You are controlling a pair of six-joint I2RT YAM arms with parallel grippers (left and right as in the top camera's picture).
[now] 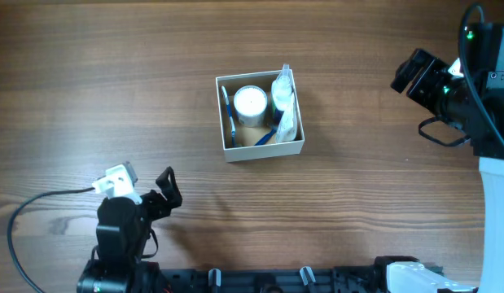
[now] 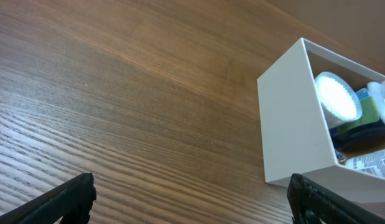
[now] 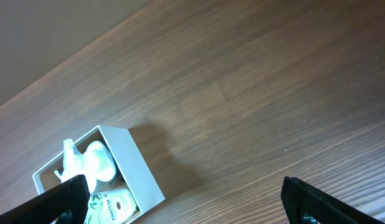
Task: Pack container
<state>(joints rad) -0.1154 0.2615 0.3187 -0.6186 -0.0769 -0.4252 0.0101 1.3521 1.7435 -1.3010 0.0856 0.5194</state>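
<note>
The container [image 1: 262,151] is a square white-walled box with a tan floor at the table's middle. Inside are a round white jar [image 1: 251,102], a blue pen [image 1: 228,112] along the left wall and a clear plastic packet [image 1: 286,102] at the right. It also shows in the left wrist view [image 2: 292,124] and the right wrist view [image 3: 139,171], where a small Pantene bottle [image 3: 114,205] lies inside. My left gripper [image 1: 168,185] is open and empty at the near left, well apart from the container. My right gripper [image 1: 410,72] is open and empty at the far right.
The wooden table [image 1: 113,89] spreads around the container. A black cable [image 1: 28,207] runs from the left arm across the near left. The right arm's body and cables [image 1: 479,89] fill the far right edge.
</note>
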